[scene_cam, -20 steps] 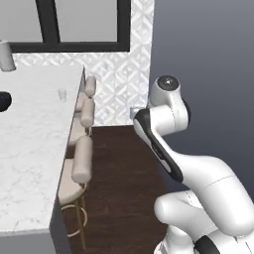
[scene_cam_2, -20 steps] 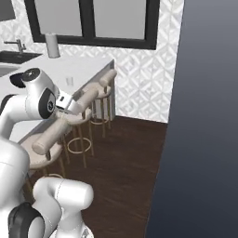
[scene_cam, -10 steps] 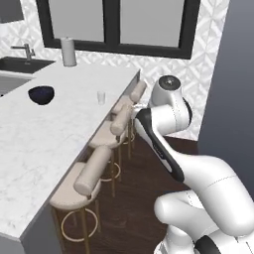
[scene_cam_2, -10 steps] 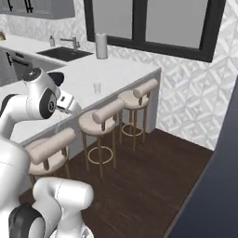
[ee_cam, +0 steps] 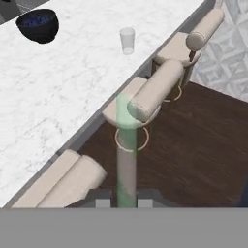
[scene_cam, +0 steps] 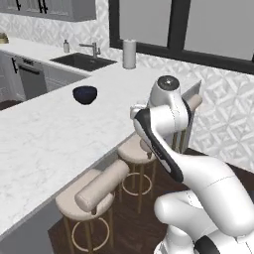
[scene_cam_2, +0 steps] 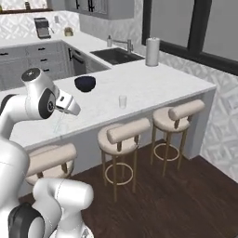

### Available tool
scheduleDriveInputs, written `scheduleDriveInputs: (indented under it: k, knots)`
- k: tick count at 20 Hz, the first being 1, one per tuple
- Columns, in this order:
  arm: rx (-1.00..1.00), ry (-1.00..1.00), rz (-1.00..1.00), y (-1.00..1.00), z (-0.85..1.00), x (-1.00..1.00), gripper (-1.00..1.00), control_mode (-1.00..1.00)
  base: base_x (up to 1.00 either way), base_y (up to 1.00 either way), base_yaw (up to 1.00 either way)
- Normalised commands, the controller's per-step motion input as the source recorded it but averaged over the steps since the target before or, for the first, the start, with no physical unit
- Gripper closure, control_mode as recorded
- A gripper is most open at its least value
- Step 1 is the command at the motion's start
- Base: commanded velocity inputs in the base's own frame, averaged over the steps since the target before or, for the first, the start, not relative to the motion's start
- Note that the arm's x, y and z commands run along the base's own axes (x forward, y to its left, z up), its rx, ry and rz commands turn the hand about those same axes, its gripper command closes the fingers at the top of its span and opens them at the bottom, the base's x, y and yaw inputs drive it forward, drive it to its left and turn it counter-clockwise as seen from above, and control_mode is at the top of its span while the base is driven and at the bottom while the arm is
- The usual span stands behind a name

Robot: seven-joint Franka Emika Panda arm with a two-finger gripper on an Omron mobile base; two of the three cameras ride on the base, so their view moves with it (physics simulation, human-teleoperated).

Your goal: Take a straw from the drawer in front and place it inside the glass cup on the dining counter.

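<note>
My gripper [ee_cam: 125, 201] is shut on the straw [ee_cam: 127, 145], a thin pale stick that rises up the middle of the hand view over the stools. The glass cup [ee_cam: 127, 40] stands upright on the dining counter [ee_cam: 58, 97], near its stool-side edge and well ahead of the straw's tip. In the right base view the gripper [scene_cam_2: 73, 110] hangs beside the counter's near edge, left of the glass cup [scene_cam_2: 122, 101] on the dining counter [scene_cam_2: 158, 88]. The drawer is out of view.
A dark blue bowl [scene_cam_2: 85, 83] sits on the counter behind the cup. Further back are a sink [scene_cam_2: 116, 56] and a paper towel roll [scene_cam_2: 152, 51]. Beige stools [scene_cam_2: 124, 132] line the counter's front edge above the dark wood floor [scene_cam_2: 186, 195].
Both base views have swung round with the base, bringing the sink, bowl and more of the counter into sight. The gripper stays shut on the straw.
</note>
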Motion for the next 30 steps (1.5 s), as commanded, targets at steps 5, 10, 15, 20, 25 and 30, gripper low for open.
scheduleDriveInputs:
  k: [5,10,15,20,25,30]
  knots:
    - [0.00,0.00,0.00,0.00,0.00,0.00,1.00,1.00,0.32,-0.91,0.52]
    - [0.00,0.00,0.00,0.00,0.00,0.00,1.00,1.00,0.22,-0.96,0.50]
    - [0.00,0.00,0.00,0.00,0.00,0.00,1.00,1.00,0.30,-0.91,0.51]
    - [0.00,0.00,0.00,0.00,0.00,0.00,1.00,1.00,0.30,-0.91,0.48]
    - [0.00,0.00,0.00,0.00,0.00,0.00,1.00,1.00,0.42,-0.67,0.39]
    - [0.00,0.00,0.00,0.00,0.00,0.00,1.00,1.00,0.74,-0.43,0.25]
